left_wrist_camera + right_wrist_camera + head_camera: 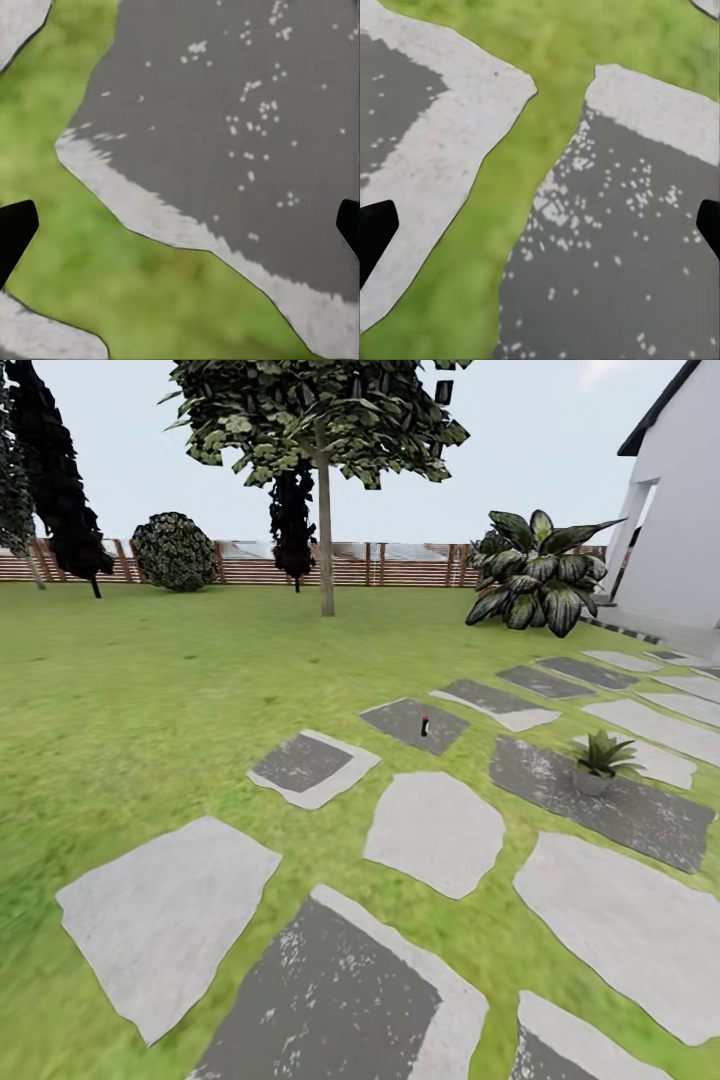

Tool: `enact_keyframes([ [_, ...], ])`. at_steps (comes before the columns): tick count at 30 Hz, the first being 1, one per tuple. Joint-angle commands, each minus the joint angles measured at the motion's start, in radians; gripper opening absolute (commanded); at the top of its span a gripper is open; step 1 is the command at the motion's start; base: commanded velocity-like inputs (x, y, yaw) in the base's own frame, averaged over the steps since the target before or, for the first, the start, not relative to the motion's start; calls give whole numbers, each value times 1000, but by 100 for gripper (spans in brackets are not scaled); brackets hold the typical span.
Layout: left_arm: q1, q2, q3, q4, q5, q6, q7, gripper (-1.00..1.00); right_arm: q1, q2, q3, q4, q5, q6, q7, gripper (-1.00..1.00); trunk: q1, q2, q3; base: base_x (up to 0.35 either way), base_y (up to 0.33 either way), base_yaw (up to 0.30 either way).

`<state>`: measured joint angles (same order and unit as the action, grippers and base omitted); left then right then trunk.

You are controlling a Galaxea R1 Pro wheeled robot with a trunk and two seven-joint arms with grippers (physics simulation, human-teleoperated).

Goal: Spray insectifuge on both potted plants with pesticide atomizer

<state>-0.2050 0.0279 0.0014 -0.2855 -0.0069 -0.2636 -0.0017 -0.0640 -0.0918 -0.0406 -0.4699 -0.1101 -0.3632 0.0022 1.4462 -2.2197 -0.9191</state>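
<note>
**Still on approach, atomizer waiting on the paving**

Now the garden [130, 690] opens wide: green lawn, grey stone paving [435, 830] in light and dark slabs, a brown slat fence [400, 565] at the back, a white house wall [680, 530] on the right. Standing upright on a dark slab well ahead is the pesticide atomizer [425, 725], small and slim, untouched. One potted plant [600, 762] sits on a dark slab to its right, apart from it. Both arms hang low, I judge for travel: the left gripper [180, 225] is spread wide and empty over stone and grass, and the right gripper [540, 225] likewise, wide with nothing between its fingers.
</note>
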Motion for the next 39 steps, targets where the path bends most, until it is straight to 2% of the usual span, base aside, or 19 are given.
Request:
enact_keyframes([
  [1,-1,0,0,1,-1,-3,-1,100,0,0,2,0,-10,-3,0,100,0,0,-1,339,84,-69],
  [13,-1,0,0,1,-1,-3,0,100,0,0,3,0,-10,-3,1,100,0,0,-1,339,85,-229],
  [39,-1,0,0,1,-1,-3,0,100,0,1,3,0,-10,-3,0,100,0,0,-1,339,97,-14],
])
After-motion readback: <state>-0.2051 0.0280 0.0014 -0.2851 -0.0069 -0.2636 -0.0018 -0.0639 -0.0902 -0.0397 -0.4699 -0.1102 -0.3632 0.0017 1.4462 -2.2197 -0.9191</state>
